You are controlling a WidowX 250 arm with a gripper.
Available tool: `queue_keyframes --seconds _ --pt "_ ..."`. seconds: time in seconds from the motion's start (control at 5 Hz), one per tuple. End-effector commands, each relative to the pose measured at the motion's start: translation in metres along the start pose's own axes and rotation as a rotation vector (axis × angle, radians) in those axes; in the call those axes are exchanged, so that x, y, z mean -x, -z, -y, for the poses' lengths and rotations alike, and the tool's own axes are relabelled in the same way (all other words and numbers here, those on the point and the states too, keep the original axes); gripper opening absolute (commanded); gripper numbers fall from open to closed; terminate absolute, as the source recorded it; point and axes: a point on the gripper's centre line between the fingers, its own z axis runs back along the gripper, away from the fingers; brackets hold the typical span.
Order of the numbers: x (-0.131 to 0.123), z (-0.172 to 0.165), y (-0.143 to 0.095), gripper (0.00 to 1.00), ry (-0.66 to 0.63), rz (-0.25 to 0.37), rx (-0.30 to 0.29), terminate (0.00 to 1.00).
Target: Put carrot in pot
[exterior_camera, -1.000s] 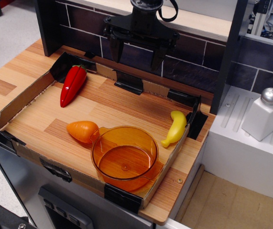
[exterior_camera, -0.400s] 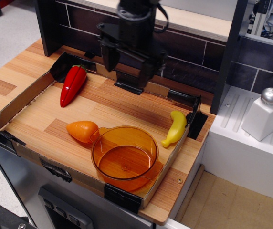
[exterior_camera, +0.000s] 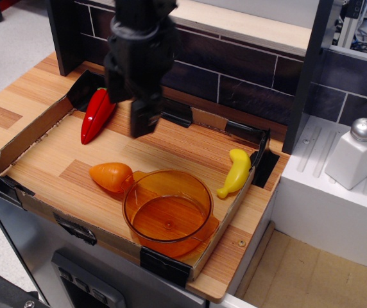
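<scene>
The table (exterior_camera: 36,96) carries a shallow cardboard tray (exterior_camera: 29,138), and everything for the job lies inside it. Toward the tray's front sits the pot (exterior_camera: 168,212), empty, with the carrot (exterior_camera: 111,176) just beside its left rim — touching or nearly so; which, I cannot tell. The carrot lies on its side, long axis running left–right, one end toward the pot's tab handle. Above the back of the tray hangs the arm, its fingers (exterior_camera: 129,109) pointing down and standing apart, holding nothing. The relation that counts: the carrot lies toward the front of the tray from the fingers, and well below them, a little to the left in the picture. A grasp would likely go best across the carrot's short width, and the pot's closeness leaves little room on that side. A pepper (exterior_camera: 97,114) lies at back left, just beside the fingers in this view; a banana (exterior_camera: 235,172) lies right.
</scene>
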Motion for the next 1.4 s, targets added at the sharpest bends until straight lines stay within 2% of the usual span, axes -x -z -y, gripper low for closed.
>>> queue_keyframes --seconds 0.0,0.4,0.6,0.8,1.0,1.2 --pt "0.014 -0.031 -0.022 1.00 0.469 0.070 0.007 0.00" --pt "0.015 -0.011 0.005 1.00 0.971 0.097 0.003 0.00" --pt "0.009 0.001 0.012 1.00 1.167 0.163 -0.003 0.00" --pt "0.004 0.010 0.011 1.00 1.187 0.197 0.016 0.00" --pt "0.006 0.016 0.015 1.00 1.192 0.155 0.042 0.00" --pt "0.011 0.015 0.018 1.00 1.157 0.110 0.024 0.00"
